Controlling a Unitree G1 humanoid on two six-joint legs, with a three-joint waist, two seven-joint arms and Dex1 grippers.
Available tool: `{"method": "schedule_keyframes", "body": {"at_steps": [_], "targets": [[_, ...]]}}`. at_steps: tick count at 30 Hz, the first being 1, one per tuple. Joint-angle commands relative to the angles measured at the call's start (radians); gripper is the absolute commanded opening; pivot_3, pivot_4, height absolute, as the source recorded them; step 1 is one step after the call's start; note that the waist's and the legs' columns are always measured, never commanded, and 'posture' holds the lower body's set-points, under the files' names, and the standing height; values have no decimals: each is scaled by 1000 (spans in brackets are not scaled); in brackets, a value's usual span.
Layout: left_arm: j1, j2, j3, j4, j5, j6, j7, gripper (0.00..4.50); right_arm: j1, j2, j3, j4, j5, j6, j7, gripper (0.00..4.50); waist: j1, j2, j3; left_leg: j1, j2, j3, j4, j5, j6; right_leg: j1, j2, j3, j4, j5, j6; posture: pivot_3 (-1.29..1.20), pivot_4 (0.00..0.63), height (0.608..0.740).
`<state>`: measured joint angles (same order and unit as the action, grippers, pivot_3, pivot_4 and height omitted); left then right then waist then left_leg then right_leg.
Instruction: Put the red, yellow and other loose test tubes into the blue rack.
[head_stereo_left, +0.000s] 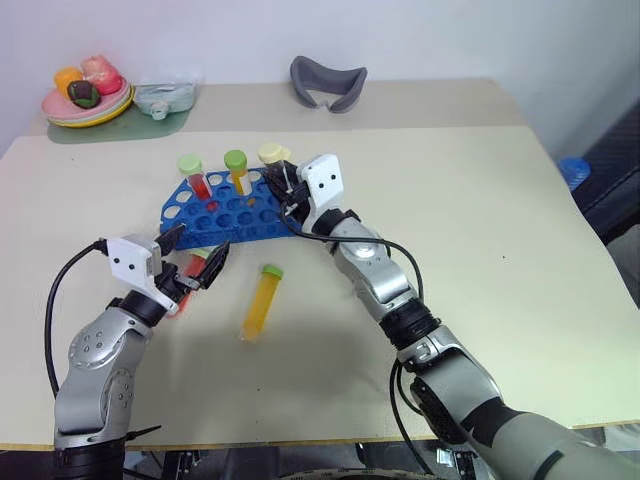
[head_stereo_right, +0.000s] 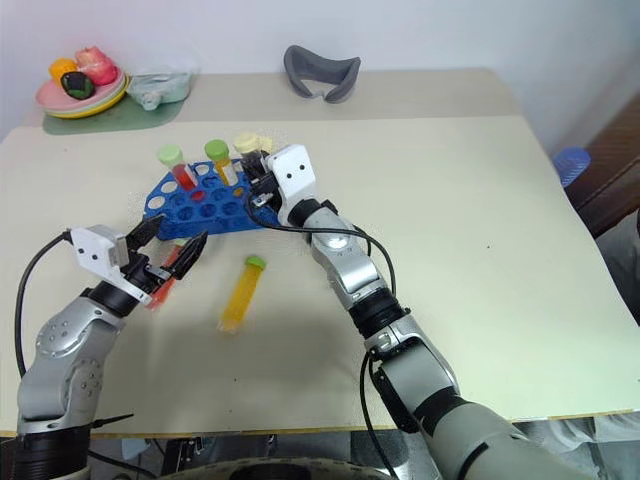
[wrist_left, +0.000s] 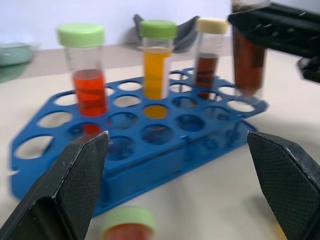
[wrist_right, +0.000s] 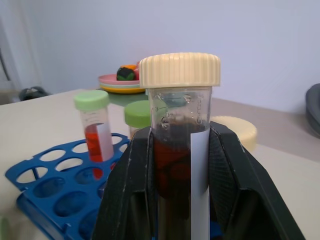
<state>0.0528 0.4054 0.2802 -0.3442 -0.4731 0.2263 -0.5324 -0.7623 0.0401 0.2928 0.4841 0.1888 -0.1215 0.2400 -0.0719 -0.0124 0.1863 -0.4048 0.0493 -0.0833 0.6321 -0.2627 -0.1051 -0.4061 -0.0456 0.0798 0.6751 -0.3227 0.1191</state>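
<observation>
The blue rack (head_stereo_left: 222, 215) stands mid-table with a red tube (head_stereo_left: 192, 172), a yellow tube (head_stereo_left: 237, 168) and a brown tube (wrist_left: 209, 57) upright in it. My right gripper (wrist_right: 180, 134) is shut on another dark brown test tube (wrist_right: 175, 170) with a pale-yellow cap. It holds that tube upright over the rack's right end (wrist_left: 247, 60). A yellow-orange test tube (head_stereo_left: 261, 303) lies loose on the table in front of the rack. My left gripper (head_stereo_left: 200, 247) is open just above a red test tube (wrist_left: 127, 225) lying on the table.
At the back left are a plate of toy food (head_stereo_left: 60, 108), a pale green tray (head_stereo_left: 120, 128) and a pale container (head_stereo_left: 165, 98). A grey curved object (head_stereo_left: 327, 82) sits at the back centre. A blue item (head_stereo_left: 573, 170) lies beyond the table's right edge.
</observation>
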Motion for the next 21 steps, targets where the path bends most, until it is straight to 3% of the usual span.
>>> {"method": "schedule_keyframes", "body": {"at_steps": [1, 21], "targets": [[21, 8, -4, -57, -35, 10, -21, 4500, -23, 34, -38, 27, -31, -54, 8, 815, -1, 0, 0, 0, 0, 0, 0, 0, 0, 0, 0, 0, 1, 0, 0, 0, 150, 740], [44, 17, -32, -81, -33, 19, -35, 4500, -76, 107, -118, 194, -100, -130, 56, 815, -1, 0, 0, 5, 0, 1, 0, 0, -1, 1, 0, 1, 5, 0, 0, 0, 150, 740]]}}
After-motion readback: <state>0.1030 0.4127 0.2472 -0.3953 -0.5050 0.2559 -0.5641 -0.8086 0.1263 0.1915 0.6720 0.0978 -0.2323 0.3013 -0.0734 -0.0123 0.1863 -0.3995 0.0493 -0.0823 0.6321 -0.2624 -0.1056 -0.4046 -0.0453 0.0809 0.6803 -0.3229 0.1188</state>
